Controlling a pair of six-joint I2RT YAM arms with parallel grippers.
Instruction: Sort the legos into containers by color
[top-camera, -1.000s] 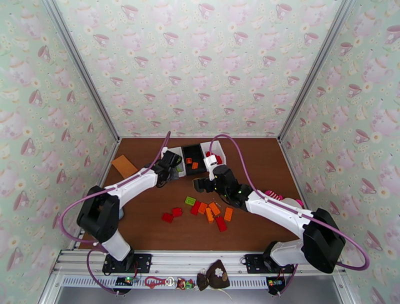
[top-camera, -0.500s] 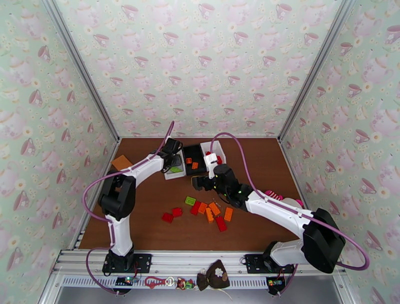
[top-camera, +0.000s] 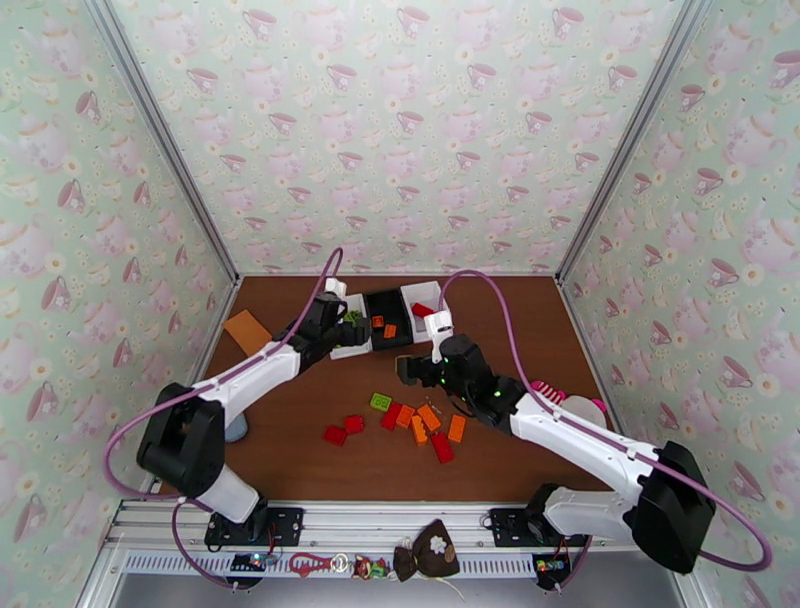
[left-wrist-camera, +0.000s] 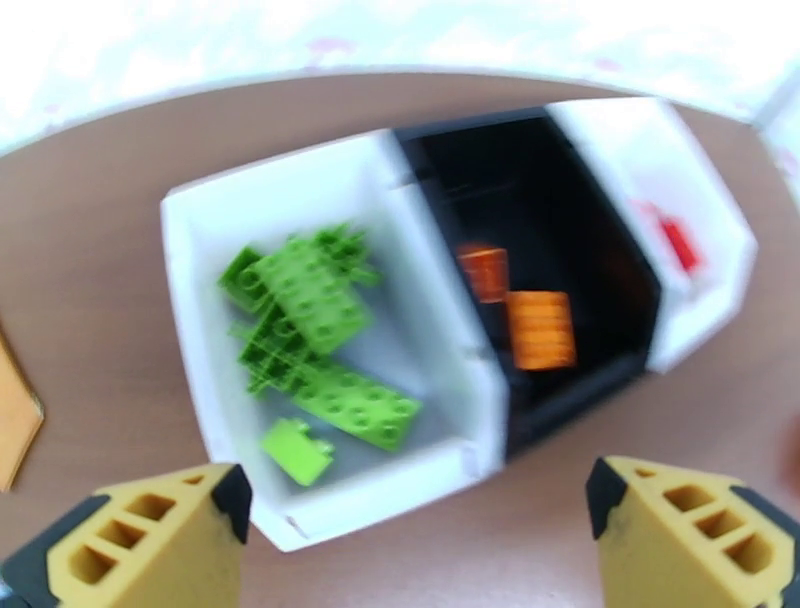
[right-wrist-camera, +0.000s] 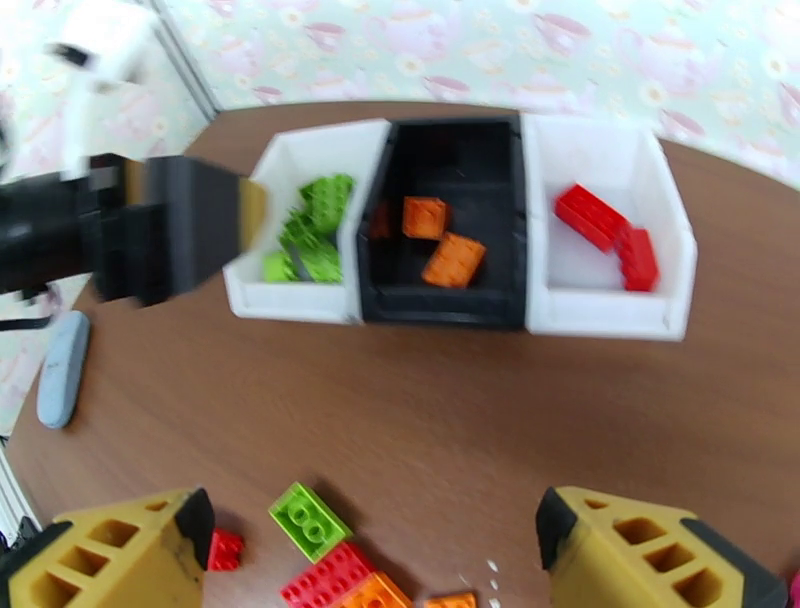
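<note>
Three containers stand side by side at the back. The left white bin (left-wrist-camera: 195, 340) holds several lime green legos (left-wrist-camera: 310, 300). Two orange legos (right-wrist-camera: 452, 260) lie in the black bin (right-wrist-camera: 440, 305), and red legos (right-wrist-camera: 600, 222) in the right white bin (right-wrist-camera: 600, 315). My left gripper (left-wrist-camera: 418, 500) hangs open and empty just above the near edge of the left white bin (top-camera: 350, 348). My right gripper (right-wrist-camera: 370, 520) is open and empty over bare table, between the bins and a loose cluster of red, orange and green legos (top-camera: 415, 420). A green lego (right-wrist-camera: 308, 520) lies in the cluster.
A flat orange card (top-camera: 248, 330) lies at the left, and a grey-blue oblong object (right-wrist-camera: 62, 370) sits by the left wall. A pink and white object (top-camera: 560, 395) rests near the right wall, partly under my right arm. Two red legos (top-camera: 344, 429) lie left of the cluster.
My left gripper has gone from shut to open over the left white bin, and its arm has resettled. The right arm has shifted slightly to the right.
</note>
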